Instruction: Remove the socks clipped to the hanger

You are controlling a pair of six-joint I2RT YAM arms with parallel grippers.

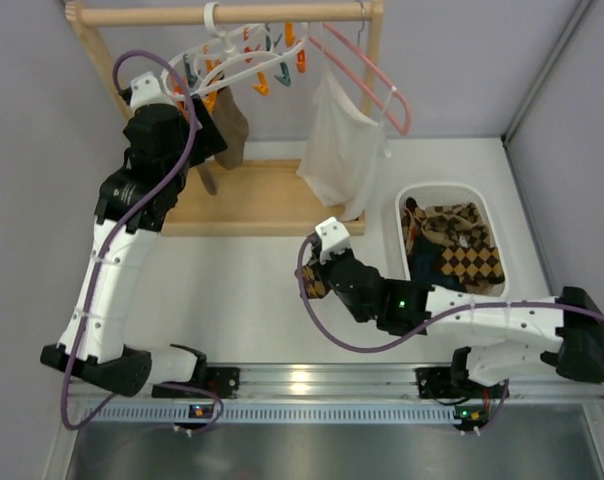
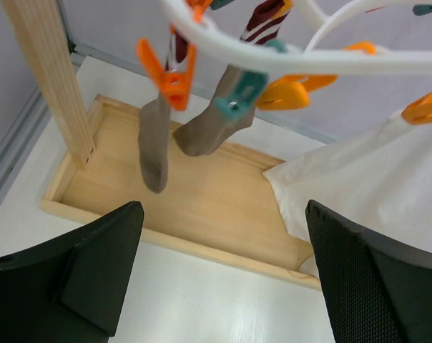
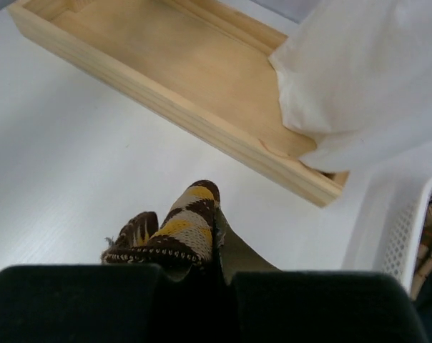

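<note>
Your left gripper gapes empty by the hanger's socks; your right gripper clamps a patterned sock for the bin.

Rail: hanger at left, wire hanger at right, cloth hanging from it.
Tray: under the rail, below two clipped socks.
Basket: right of the tray, more socks inside.
Left gripper: just before the hanger.
Right gripper: before the tray, sock between its fingers.
</note>
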